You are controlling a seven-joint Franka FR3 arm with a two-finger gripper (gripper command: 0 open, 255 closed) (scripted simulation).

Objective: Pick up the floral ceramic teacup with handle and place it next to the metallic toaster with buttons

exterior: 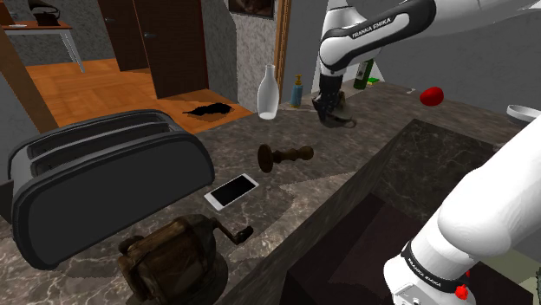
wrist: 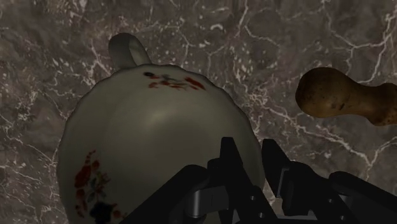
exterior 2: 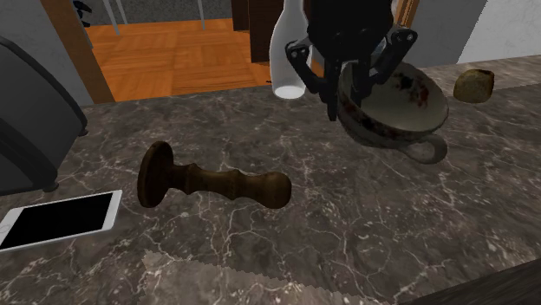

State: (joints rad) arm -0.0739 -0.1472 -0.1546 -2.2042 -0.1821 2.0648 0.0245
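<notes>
- End effector: fingers closed on the rim of the floral teacup, one finger inside and one outside.
- Teacup: tilted over the marble bench, near a white bottle.
- Toaster: well apart from the cup, beyond a wooden pestle.

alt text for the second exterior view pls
The black tool grips a tilted floral teacup by its rim, a dark marbled counter below it. A turned wooden piece and a phone lie toward the view's left, and a white bottle stands behind.
</notes>
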